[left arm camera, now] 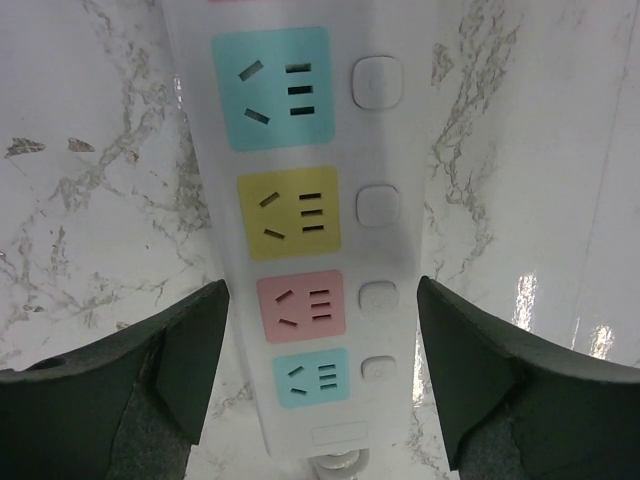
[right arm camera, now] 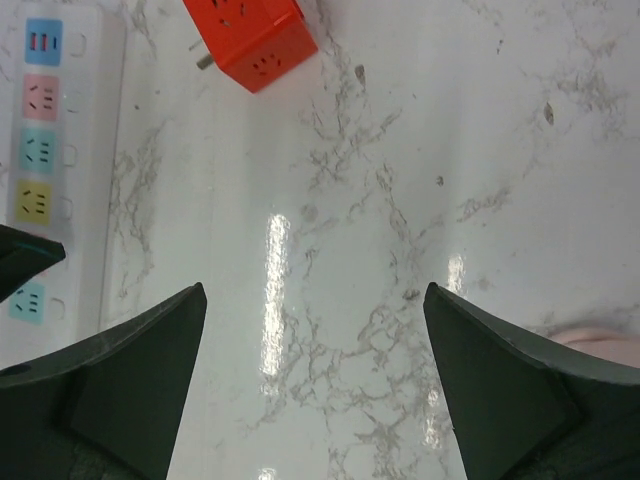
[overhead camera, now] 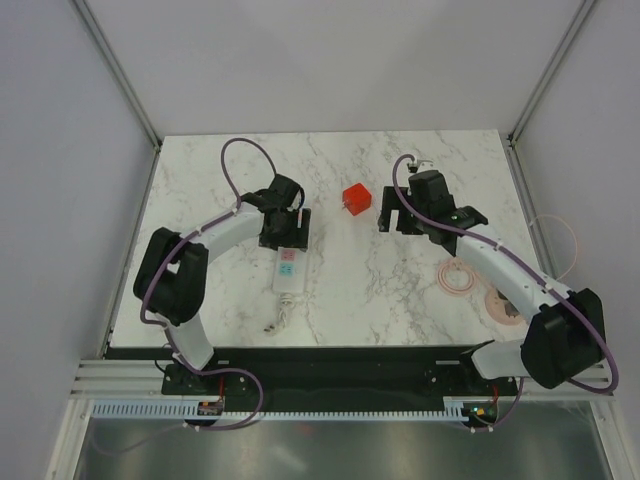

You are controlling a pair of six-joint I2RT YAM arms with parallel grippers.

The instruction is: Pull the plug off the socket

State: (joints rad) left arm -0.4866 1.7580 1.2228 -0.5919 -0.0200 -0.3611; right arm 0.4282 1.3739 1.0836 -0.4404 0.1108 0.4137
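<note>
The plug [overhead camera: 356, 197], a red-orange cube, lies loose on the marble table, apart from the socket; in the right wrist view it [right arm camera: 255, 35] sits at the top with a prong sticking out to its left. The socket [overhead camera: 288, 268], a white power strip with coloured outlets, lies left of centre, cord toward the near edge. My left gripper [overhead camera: 285, 240] sits over its far half. In the left wrist view [left arm camera: 322, 330] the fingers [left arm camera: 190, 350] stand open at both long sides of the socket [left arm camera: 300, 150] beside the pink outlet. My right gripper [overhead camera: 398, 218] is open and empty [right arm camera: 315, 300] over bare marble, right of the plug.
Two pale pink rings [overhead camera: 458, 277] lie on the table at the right near my right arm. A thin pink cable [overhead camera: 565, 240] loops beyond the table's right edge. The socket's strip [right arm camera: 40, 150] shows at the left of the right wrist view, a dark left fingertip [right arm camera: 25, 255] across it.
</note>
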